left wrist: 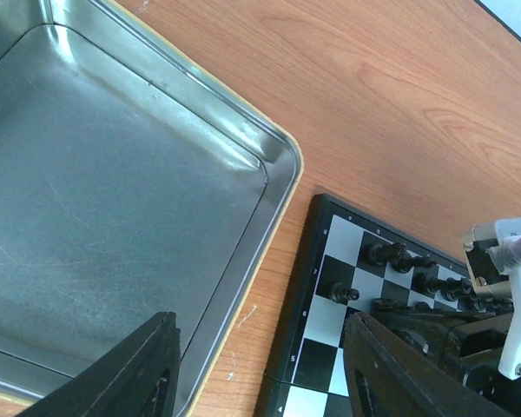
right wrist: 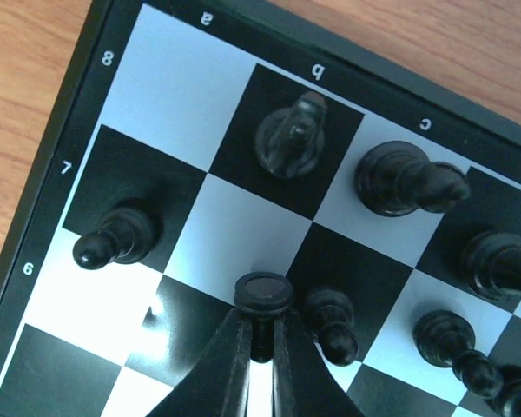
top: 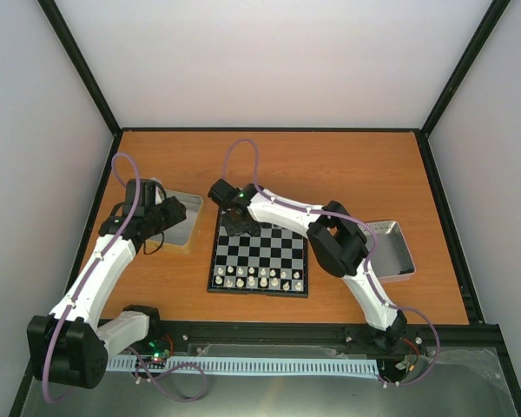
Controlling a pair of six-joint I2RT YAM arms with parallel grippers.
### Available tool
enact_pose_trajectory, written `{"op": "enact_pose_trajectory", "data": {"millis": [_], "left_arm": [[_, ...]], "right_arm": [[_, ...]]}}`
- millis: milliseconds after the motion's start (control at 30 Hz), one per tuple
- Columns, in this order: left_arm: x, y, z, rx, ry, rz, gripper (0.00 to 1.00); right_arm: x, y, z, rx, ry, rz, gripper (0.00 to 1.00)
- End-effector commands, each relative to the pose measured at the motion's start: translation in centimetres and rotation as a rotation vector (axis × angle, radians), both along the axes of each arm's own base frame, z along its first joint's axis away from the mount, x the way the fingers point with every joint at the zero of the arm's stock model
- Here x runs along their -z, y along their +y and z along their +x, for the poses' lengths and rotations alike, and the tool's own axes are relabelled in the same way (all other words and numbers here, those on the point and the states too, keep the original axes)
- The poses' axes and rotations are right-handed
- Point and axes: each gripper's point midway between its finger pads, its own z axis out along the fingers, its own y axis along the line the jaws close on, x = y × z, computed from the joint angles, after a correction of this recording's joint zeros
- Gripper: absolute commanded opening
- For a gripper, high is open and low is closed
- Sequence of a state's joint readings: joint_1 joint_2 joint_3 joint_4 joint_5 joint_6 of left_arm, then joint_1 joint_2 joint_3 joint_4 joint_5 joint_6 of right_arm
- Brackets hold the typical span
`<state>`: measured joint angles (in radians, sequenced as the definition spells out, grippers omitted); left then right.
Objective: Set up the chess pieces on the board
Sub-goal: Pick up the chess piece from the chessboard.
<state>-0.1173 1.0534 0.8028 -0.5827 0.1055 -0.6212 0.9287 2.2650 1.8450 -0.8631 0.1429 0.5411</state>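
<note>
The board (top: 257, 289) lies mid-table, with whitish chess pieces (top: 259, 278) along its near rows and black ones at its far left corner. My right gripper (right wrist: 260, 343) is shut on a black pawn (right wrist: 262, 294), holding it just over the squares by the b file, its round base towards the camera. Around it stand a black pawn on a7 (right wrist: 113, 239), a knight (right wrist: 291, 139), a bishop (right wrist: 404, 182) and another pawn (right wrist: 334, 326). My left gripper (left wrist: 260, 347) is open and holds nothing, above the wood between the left tray (left wrist: 113, 200) and the board (left wrist: 330, 330).
A shallow metal tray (top: 184, 228) sits left of the board under my left arm. A second tray (top: 398, 252) sits at the right. The right arm (top: 330, 234) reaches across the board's far right part. Black rails frame the table.
</note>
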Motion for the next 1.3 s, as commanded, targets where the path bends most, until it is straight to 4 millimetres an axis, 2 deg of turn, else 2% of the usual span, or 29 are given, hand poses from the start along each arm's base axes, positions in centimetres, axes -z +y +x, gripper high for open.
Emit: {"op": "enact_pose_trajectory", "data": {"millis": [0, 133, 333, 533, 667, 800, 933, 1067, 1167, 1267], "left_arm": [[-1.3, -0.6, 0.3, 0.045, -0.05, -0.025, 0.53], [-1.6, -2.3, -0.3, 0.139, -0.062, -0.079, 0.54], [-3.2, -4.3, -1.3, 0.249, -0.103, -0.161, 0.58], [-4.9, -8.5, -2.5, 0.495, -0.154, -0.333, 0.62], [-5.3, -11.0, -3.7, 0.66, -0.141, -0.481, 0.65], [-3.8, -11.8, -4.2, 0.691, -0.055, -0.555, 0.65], [-1.8, -11.5, -4.1, 0.626, 0.049, -0.573, 0.59], [0.3, -11.9, -4.3, 0.549, 0.188, -0.682, 0.52], [0.4, -12.2, -4.3, 0.507, 0.236, -0.758, 0.52], [0.8, -12.0, -3.8, 0.459, 0.263, -0.753, 0.52]], "right_arm": [[-0.4, 0.4, 0.1, -0.041, -0.005, 0.021, 0.03], [-2.2, 1.0, -0.6, -0.135, -0.03, 0.105, 0.03], [-5.5, 1.5, -2.8, -0.316, -0.051, 0.337, 0.03], [-8.7, 2.4, -5.5, -0.563, -0.118, 0.534, 0.03], [-9.7, 2.9, -5.9, -0.644, -0.14, 0.551, 0.03], [-10.4, 3.2, -5.6, -0.674, -0.169, 0.552, 0.03], [-11.1, 3.5, -5.6, -0.679, -0.18, 0.57, 0.03], [-11.8, 3.4, -5.5, -0.668, -0.204, 0.588, 0.03], [-12.2, 3.4, -5.5, -0.667, -0.213, 0.597, 0.03], [-12.4, 3.4, -5.6, -0.669, -0.216, 0.601, 0.03]]}}
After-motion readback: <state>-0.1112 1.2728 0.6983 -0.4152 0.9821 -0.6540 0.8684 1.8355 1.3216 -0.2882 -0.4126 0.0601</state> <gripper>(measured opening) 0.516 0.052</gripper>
